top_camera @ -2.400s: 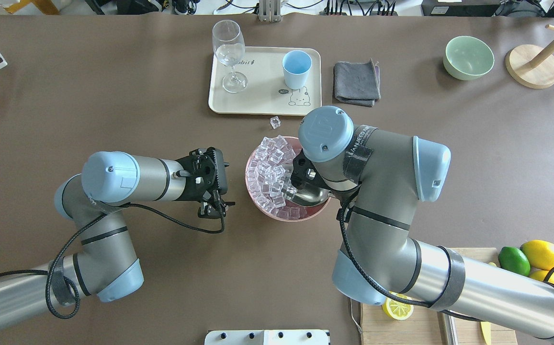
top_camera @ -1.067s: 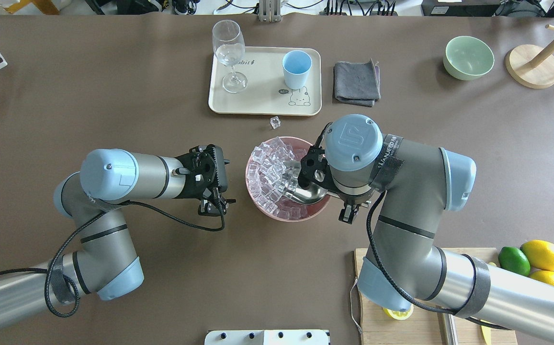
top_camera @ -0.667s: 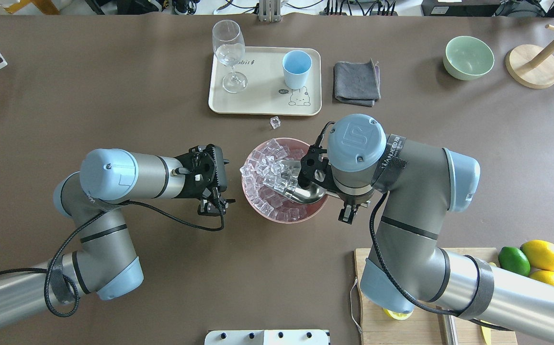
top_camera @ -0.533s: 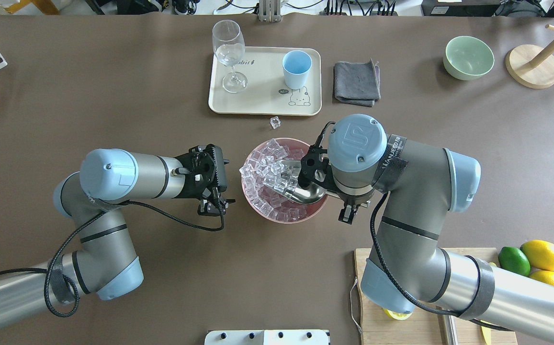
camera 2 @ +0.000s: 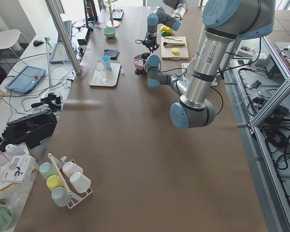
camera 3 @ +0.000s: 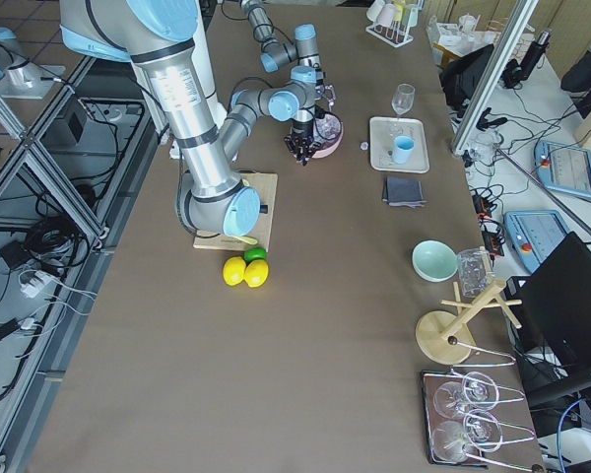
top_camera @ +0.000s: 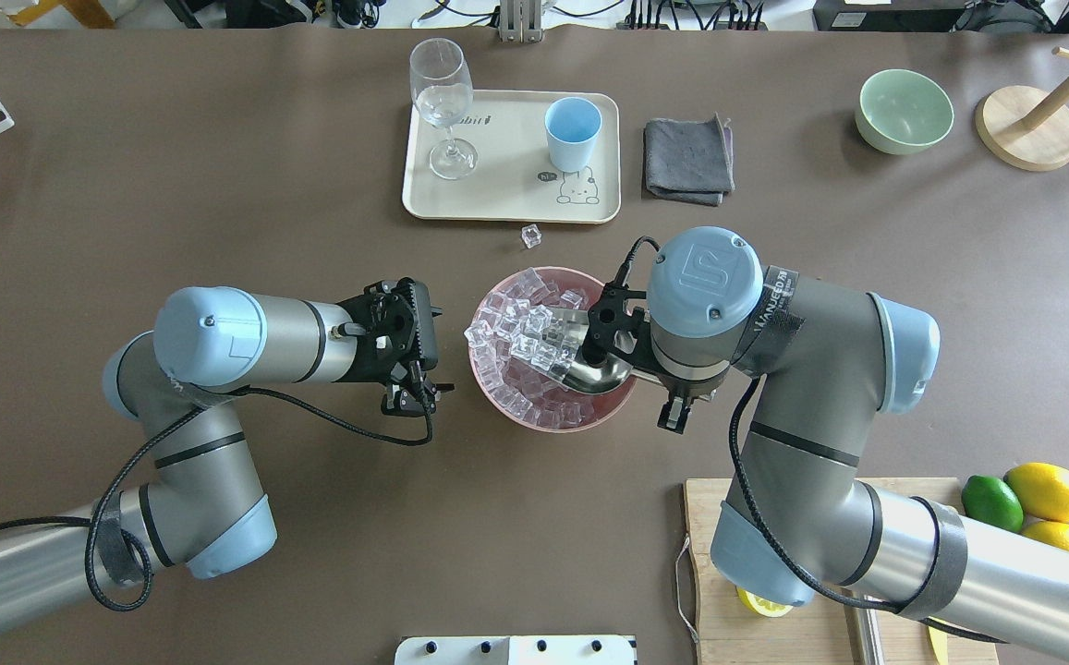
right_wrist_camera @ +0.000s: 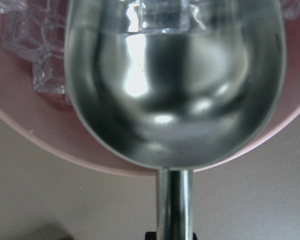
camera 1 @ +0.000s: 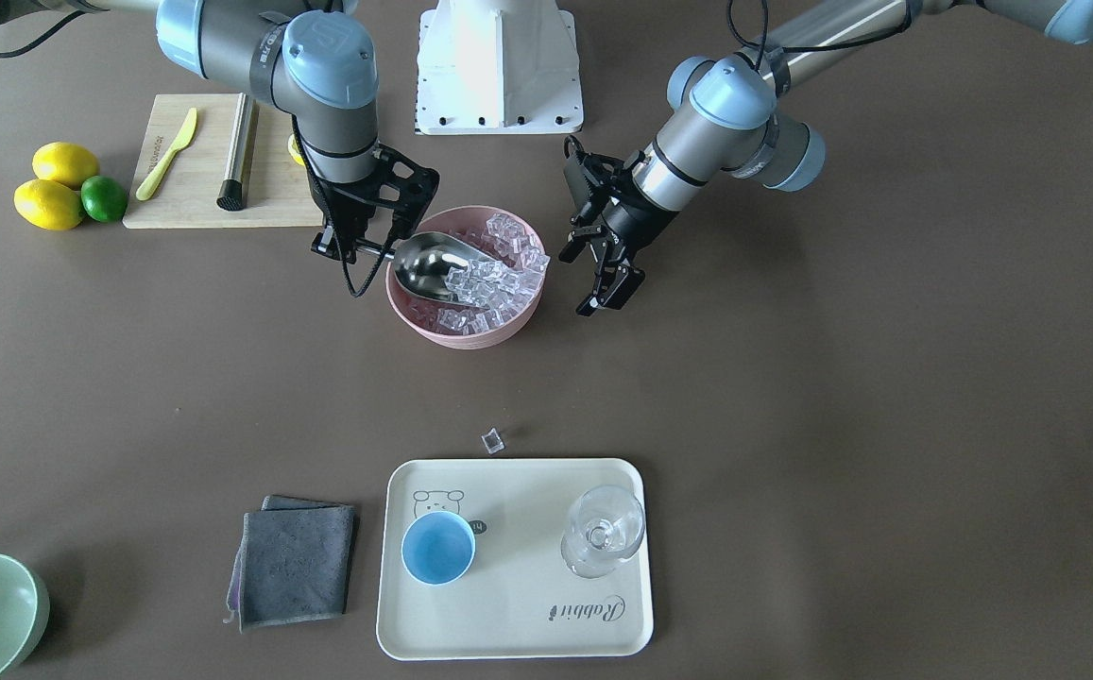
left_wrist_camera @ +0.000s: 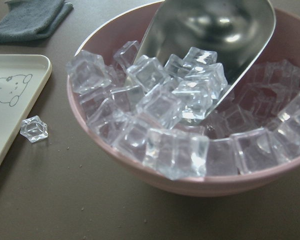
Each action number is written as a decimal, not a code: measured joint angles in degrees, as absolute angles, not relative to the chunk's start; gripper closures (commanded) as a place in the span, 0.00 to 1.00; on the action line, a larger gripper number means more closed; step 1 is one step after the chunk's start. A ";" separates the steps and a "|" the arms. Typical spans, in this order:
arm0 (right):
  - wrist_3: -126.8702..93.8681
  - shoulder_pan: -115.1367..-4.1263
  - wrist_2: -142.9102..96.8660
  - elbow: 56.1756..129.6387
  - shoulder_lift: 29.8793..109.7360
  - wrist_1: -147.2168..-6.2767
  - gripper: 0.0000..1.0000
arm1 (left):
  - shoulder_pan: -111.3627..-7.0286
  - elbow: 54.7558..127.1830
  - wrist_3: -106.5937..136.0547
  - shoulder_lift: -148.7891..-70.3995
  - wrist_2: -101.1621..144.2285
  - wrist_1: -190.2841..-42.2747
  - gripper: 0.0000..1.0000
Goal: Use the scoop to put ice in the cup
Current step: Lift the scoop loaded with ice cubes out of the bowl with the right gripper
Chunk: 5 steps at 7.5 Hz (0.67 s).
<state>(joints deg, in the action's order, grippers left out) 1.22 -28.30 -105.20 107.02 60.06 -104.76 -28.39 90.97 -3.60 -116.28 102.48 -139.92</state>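
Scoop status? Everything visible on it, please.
The scoop is shiny stainless steel: a deep rounded trough on a thin straight rod handle. The right gripper is shut on the handle. The trough sits tilted in the pink bowl, mouth pushed into the ice, several cubes at its front, its rear bare.

The scoop (left_wrist_camera: 210,30) is mirror-polished steel, throwing back bright glints, and the ice (left_wrist_camera: 162,105) is clear, glassy and glossy. The bowl (left_wrist_camera: 215,186) is smooth pink with a dull sheen, the desk (left_wrist_camera: 50,200) matt brown, the cloth (camera 1: 293,559) soft grey fabric, the board (camera 1: 187,198) pale bare wood.
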 measured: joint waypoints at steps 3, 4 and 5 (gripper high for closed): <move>0.95 -28.33 -106.19 107.52 60.15 -104.09 1.00 | -28.36 90.86 -3.56 -116.28 102.48 -139.85 0.02; 1.00 -28.37 -106.38 108.02 60.29 -104.07 1.00 | -28.37 90.82 -3.54 -116.28 102.48 -139.84 0.02; 1.09 -28.38 -106.29 108.64 60.45 -104.06 1.00 | -28.37 90.77 -3.52 -116.28 102.48 -139.84 0.02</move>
